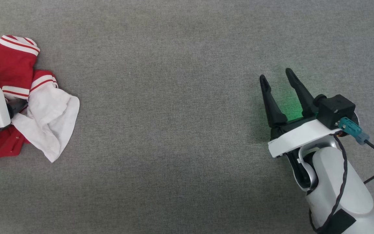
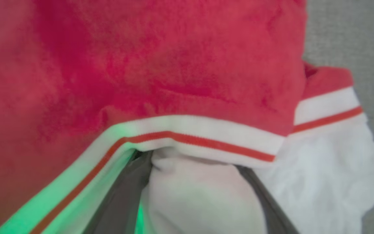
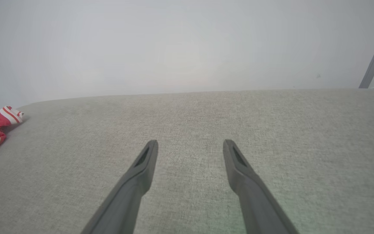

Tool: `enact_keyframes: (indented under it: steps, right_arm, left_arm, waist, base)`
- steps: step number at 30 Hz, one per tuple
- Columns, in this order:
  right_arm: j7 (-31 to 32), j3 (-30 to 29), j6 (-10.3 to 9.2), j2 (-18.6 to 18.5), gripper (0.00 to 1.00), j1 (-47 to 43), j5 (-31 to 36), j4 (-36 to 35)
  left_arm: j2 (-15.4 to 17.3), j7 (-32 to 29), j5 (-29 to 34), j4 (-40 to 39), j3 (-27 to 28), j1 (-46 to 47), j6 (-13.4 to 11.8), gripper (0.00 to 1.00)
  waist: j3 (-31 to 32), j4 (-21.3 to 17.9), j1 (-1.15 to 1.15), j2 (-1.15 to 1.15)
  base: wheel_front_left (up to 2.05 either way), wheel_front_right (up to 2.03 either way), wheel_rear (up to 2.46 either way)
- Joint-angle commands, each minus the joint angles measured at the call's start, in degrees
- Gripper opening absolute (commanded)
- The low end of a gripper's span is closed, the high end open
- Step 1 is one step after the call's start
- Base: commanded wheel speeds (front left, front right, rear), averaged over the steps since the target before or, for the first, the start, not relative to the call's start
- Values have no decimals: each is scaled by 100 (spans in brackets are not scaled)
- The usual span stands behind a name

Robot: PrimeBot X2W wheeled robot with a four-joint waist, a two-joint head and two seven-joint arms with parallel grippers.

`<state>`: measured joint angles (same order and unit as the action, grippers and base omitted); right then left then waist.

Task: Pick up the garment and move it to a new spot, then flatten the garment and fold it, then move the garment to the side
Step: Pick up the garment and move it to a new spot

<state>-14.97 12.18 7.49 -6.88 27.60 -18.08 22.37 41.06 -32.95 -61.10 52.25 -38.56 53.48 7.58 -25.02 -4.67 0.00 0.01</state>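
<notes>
Sinking the left gripper (image 2: pixel 192 161), jaws spread, deeper over the garment (image 2: pixel 141 65) before closing should prevent slipping; right gripper (image 1: pixel 275 74) hangs wide.

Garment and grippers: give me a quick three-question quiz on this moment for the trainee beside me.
1. True or false: the right gripper is holding the garment.
2. In the head view the garment is: A) spread flat in the middle, B) crumpled at the left edge, C) neatly folded at the right edge.
3. Fill in: in the left wrist view, the left gripper has its fingers apart with ______ between them.

Key: 1 false, its fingers stand open over bare surface; 2 B; 3 white fabric of the garment.
</notes>
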Motion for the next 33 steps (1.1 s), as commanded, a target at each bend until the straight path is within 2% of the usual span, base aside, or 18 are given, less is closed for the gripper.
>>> enact_keyframes:
  steps: [1, 3, 13, 21, 27, 33]
  right_arm:
    - [-28, 2, 0, 28, 100, 58, 44, -41]
    - [-28, 14, 0, 36, 100, 68, 55, -53]
    - [-28, -33, 0, 102, 100, -156, -29, 37]
    - [-28, -204, 0, 210, 100, -461, -135, 4]
    - [-28, -372, 0, 316, 100, -596, -226, -83]
    - [-27, -479, 0, 389, 100, -647, -375, -188]
  left_arm:
    - [-526, -236, -28, 165, -357, -606, -18, 0]
    - [-525, -287, -132, 125, -396, -641, -17, 0]
    - [-497, 762, -390, -125, -97, -41, 3, 0]
    - [-616, 794, -897, -1126, -114, 83, -12, 0]
    - [-881, 487, -1189, -1983, -207, 168, -12, 0]
    - [-1403, 74, -1225, -2440, -447, 321, -295, 0]
  waist:
    - [14, 4, 0, -1]
    - [61, 24, 0, -1]
    - [711, 181, 0, -1]
    - [1108, 104, 0, -1]
    - [1169, -201, 0, -1]
    - [1040, -823, 0, -1]
  base:
    - [0, 0, 0]
    - [0, 0, 0]
    - [0, 0, 0]
    - [0, 0, 0]
    - [0, 0, 0]
    - [0, 0, 0]
